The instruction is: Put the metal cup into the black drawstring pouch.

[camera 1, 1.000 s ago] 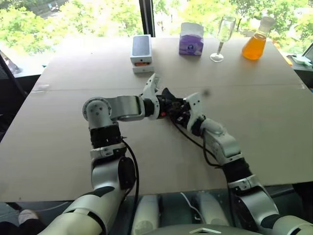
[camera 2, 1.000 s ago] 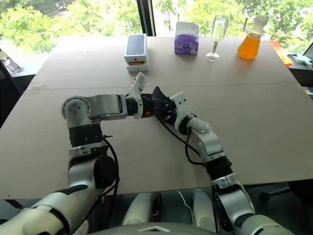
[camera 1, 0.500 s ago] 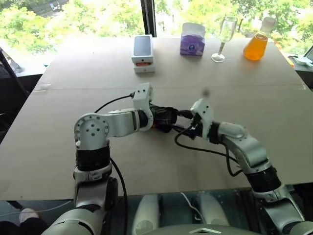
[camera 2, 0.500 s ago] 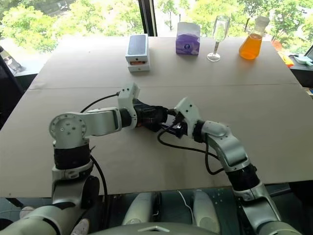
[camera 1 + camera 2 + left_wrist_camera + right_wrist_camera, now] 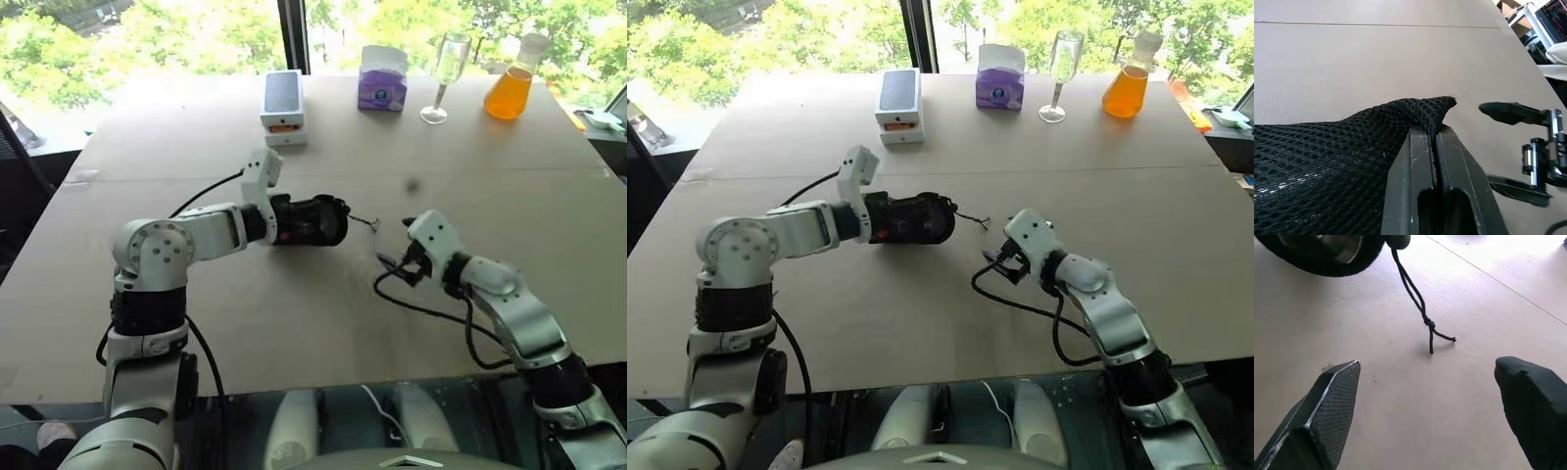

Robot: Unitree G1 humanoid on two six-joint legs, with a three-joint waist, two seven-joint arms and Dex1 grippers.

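Since a second ago, both arms are moving apart, and the right tool (image 5: 403, 257) is now standing released, fingers spread wide, near the pouch's cord (image 5: 1420, 308). The left tool (image 5: 1436, 142) is staying clenched on the mesh edge of the black drawstring pouch (image 5: 312, 220), holding it over the tabletop (image 5: 294, 323). The metal cup (image 5: 1327, 242) is sitting inside the pouch (only a grey part is showing at its mouth).

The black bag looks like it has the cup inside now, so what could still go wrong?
The left tool pinches only an edge of the black bag. The cup shows at the bag's unclosed mouth, so it might slide out if the bag tips. The open right tool sits near the dangling cord and could snag it.
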